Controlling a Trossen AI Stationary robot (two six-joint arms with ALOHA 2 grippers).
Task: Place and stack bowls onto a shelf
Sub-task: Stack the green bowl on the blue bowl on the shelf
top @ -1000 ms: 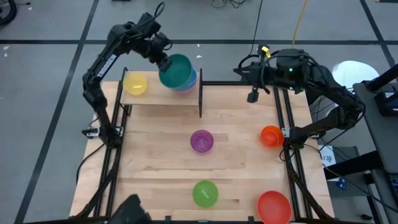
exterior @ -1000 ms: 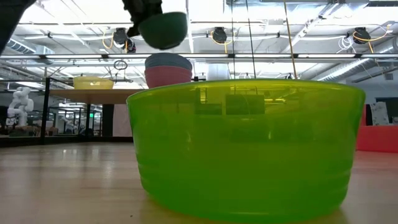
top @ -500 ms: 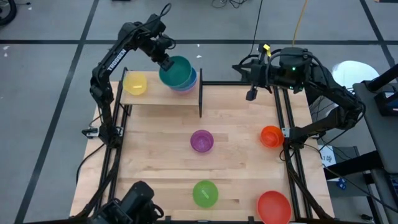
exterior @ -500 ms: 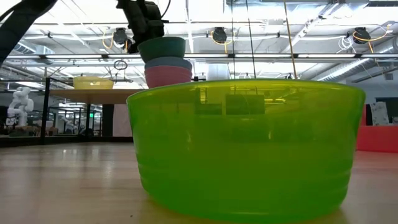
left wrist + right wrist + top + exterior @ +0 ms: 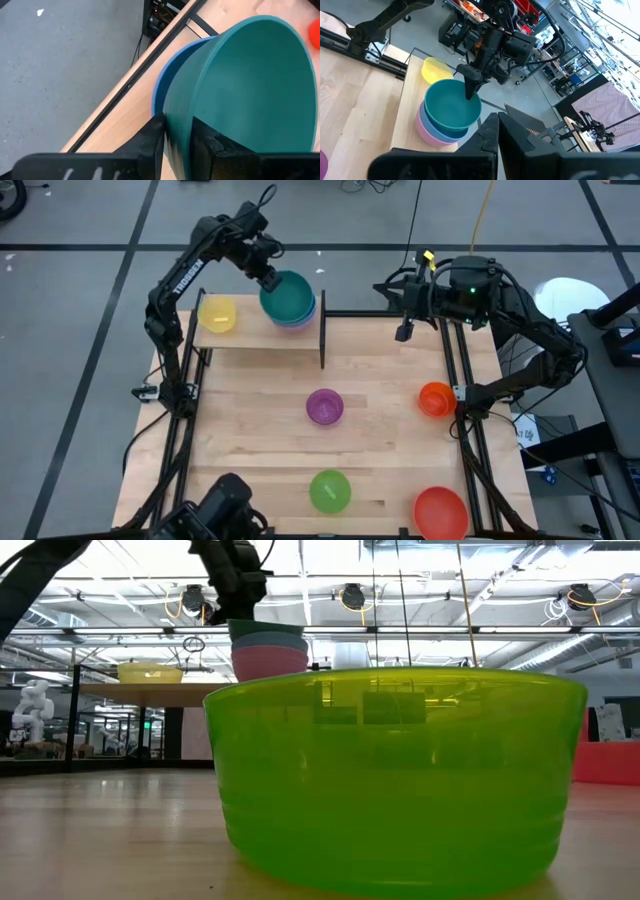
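My left gripper (image 5: 266, 278) is over the far part of the shelf (image 5: 240, 332), opening at the teal bowl's rim. That bowl sits nested in the blue bowl (image 5: 165, 82), which sits in the pink bowl (image 5: 268, 664); the stack rests on the shelf. A yellow bowl (image 5: 217, 313) stands on the shelf's left part. Purple (image 5: 324, 406), green (image 5: 330, 490), orange (image 5: 435, 397) and red (image 5: 441, 512) bowls rest on the tabletop. My right gripper (image 5: 497, 125) hangs shut above the table's far right corner, touching nothing. My left gripper is letting go of the teal bowl's rim (image 5: 176, 131) on its far-left side, one finger (image 5: 152, 137) outside the wall and one finger (image 5: 204, 137) inside. The fingers come from above, slanting down from the far left. The bowl sits upright, nested in the blue bowl.
Thin black posts (image 5: 321, 335) stand at the shelf's right end. Black frame rails (image 5: 470, 440) run along the table's left and right sides. The green bowl fills the low view close to the camera. Bare tabletop lies between the shelf and the purple bowl.
My left gripper has carried the teal bowl from a tilted hold above the stack down onto it. The bowl has levelled out and now sits nested in the blue bowl. The gripper is now opening at its rim.
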